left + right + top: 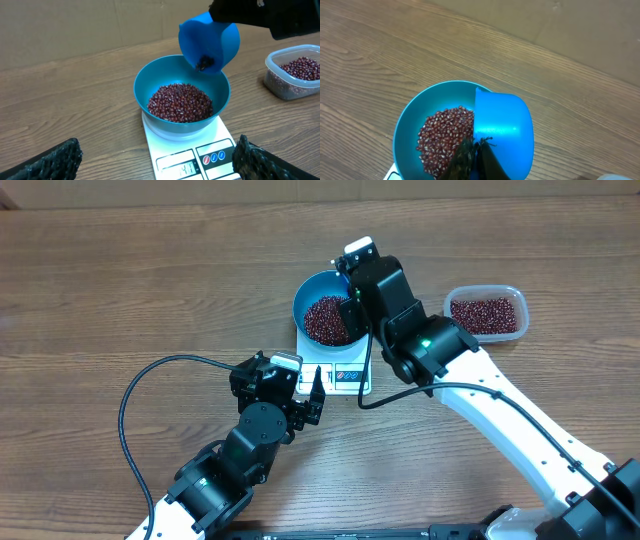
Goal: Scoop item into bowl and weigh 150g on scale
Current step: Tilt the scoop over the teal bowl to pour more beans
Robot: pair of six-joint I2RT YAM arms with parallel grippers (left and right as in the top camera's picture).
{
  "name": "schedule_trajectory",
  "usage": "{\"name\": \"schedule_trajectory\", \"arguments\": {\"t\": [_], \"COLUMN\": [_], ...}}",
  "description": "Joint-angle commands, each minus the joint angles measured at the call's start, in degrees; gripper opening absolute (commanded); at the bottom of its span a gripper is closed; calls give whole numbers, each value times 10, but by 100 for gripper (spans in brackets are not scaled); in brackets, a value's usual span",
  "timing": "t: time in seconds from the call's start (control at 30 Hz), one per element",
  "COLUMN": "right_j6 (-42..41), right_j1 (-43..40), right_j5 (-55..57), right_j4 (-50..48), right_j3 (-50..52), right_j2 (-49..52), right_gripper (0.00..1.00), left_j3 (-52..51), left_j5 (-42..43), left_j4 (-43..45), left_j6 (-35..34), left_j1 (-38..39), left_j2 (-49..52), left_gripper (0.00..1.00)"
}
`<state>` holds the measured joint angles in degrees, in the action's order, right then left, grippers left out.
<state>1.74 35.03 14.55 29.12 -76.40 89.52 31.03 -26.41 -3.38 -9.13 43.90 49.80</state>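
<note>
Right fingers (460,162) pinch scoop (502,125) above bowl (408,120).

Dark brown wood-grain table (120,270) fills pretty much the whole overhead shot, and along its far edge there's a plain tan board (75,25) standing up like a backdrop, cardboard by the look of it. Over on the right sits a clear rectangular plastic tub (274,85) with rounded corners, top open, flat on the table. There's also a small bright blue scoop (210,37) up off the table, tipped steeply with its lip pointing down.
</note>
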Motion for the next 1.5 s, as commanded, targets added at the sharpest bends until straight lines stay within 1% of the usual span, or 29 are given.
{"name": "schedule_trajectory", "arguments": {"t": [0.0,0.17,0.3,1.1,1.3,1.33,1.47], "right_j6": [3,4,25,29,139,150,149], "right_j1": [3,3,8,10,10,10,10], "right_j5": [9,9,9,8,8,8,8], "right_j4": [-6,-6,-7,-6,0,-1,-1], "right_j3": [-3,-3,-3,-3,-3,-3,-3], "right_j2": [-12,-12,-12,-12,-12,-12,-12], "right_gripper": [4,4,4,4,4,4,4], "left_j3": [-4,-4,-4,-4,-4,-4,-4], "left_j5": [-10,-10,-10,-10,-10,-10,-10], "left_j4": [1,1,1,1,1,1,1], "left_j6": [-12,-12,-12,-12,-12,-12,-12], "left_j1": [4,4,4,4,4,4,4], "left_j2": [1,1,1,1,1,1,1], "left_gripper": [100,100,99,99,99,100,100]}}
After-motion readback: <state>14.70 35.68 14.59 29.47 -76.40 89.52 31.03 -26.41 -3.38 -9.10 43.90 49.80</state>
